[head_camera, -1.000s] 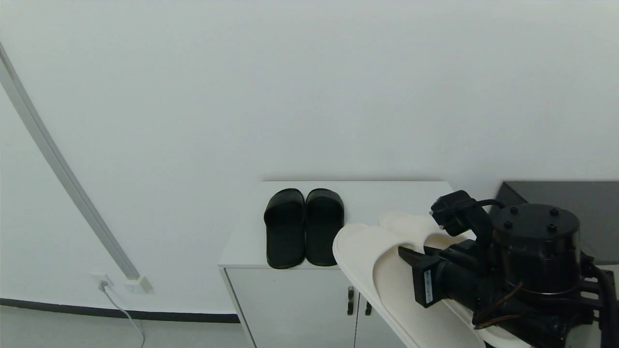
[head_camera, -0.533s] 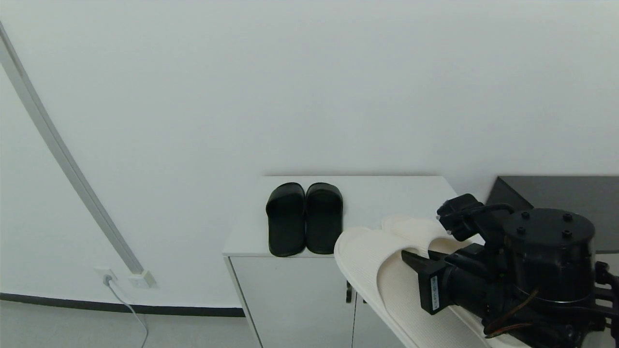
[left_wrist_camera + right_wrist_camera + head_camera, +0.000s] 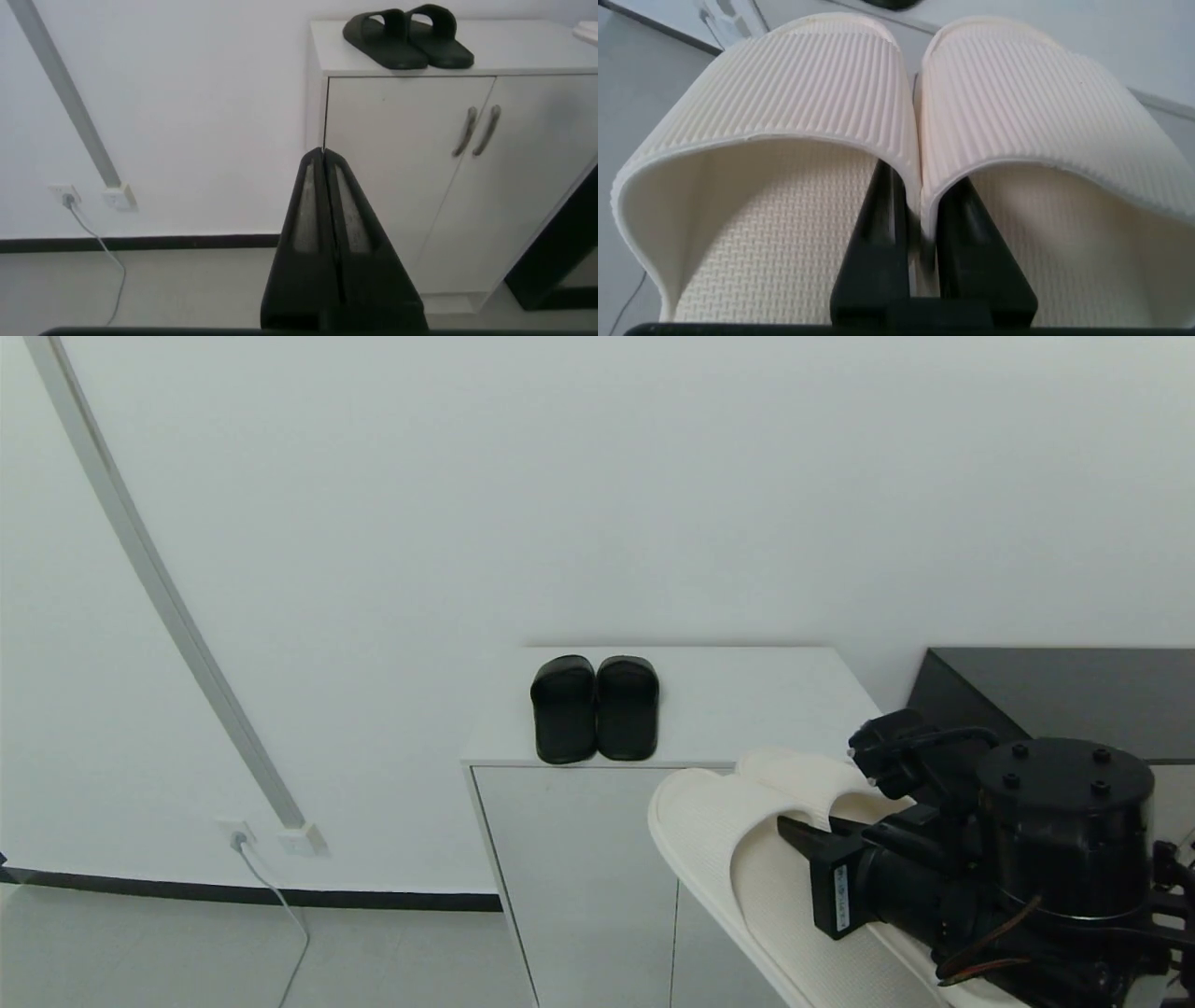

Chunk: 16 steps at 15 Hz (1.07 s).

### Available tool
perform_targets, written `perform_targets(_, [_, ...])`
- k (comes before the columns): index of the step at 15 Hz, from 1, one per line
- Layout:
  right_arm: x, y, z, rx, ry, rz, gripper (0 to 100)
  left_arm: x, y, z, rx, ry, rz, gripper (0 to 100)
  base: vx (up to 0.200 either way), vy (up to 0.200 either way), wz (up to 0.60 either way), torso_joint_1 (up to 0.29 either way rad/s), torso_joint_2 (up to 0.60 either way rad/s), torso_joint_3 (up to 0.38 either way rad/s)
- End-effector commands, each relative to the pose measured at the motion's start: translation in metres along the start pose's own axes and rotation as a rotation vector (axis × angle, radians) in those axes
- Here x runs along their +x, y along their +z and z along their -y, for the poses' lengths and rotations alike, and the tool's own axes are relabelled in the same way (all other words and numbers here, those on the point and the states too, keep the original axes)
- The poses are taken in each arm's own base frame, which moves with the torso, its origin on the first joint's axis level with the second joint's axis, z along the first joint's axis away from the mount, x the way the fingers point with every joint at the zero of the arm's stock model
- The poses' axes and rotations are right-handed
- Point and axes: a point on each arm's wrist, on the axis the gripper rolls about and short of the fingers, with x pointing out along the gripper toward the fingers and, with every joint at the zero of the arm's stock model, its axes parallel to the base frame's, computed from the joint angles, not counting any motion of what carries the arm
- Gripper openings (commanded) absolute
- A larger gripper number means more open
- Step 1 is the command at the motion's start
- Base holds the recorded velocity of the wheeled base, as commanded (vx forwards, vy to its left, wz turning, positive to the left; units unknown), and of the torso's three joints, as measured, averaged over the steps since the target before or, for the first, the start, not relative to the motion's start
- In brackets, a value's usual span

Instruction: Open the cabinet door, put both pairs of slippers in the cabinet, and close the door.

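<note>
Right end effector (image 3: pixel 913 196) clamped on the white slipper pair (image 3: pixel 709 840), held in front of the cabinet (image 3: pixel 579 859). Black slippers (image 3: pixel 596 707) sit at the cabinet top's front edge, left side; doors (image 3: pixel 411 159) closed. Left end effector (image 3: pixel 324 168) clenched, empty.

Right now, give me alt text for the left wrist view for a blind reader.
The left tool, shut and empty, points toward a white cabinet whose two doors are closed. A pair of black slippers sits on the cabinet's top, and a wall socket is low on the wall beside it.
</note>
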Motion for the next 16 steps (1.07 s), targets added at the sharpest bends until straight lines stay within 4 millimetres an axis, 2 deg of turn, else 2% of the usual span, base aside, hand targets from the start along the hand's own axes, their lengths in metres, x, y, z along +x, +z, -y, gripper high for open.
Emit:
perform_targets(1, [0.004, -0.005, -0.001, -0.01, -0.008, -0.019, 0, 0.0, 0.0, 0.0, 0.0, 0.0, -0.001, 0, 0.0, 0.0, 0.0, 0.0, 0.0, 0.0])
perform_targets(10, [0.006, -0.007, 0.0, -0.009, -0.005, -0.03, 0, 0.0, 0.0, 0.0, 0.0, 0.001, -0.001, 0, 0.0, 0.0, 0.0, 0.0, 0.0, 0.0])
perform_targets(16, [0.005, -0.015, 0.001, -0.021, -0.011, -0.058, 0, 0.0, 0.0, 0.0, 0.003, 0.003, -0.003, 0, 0.0, 0.0, 0.0, 0.0, 0.0, 0.0])
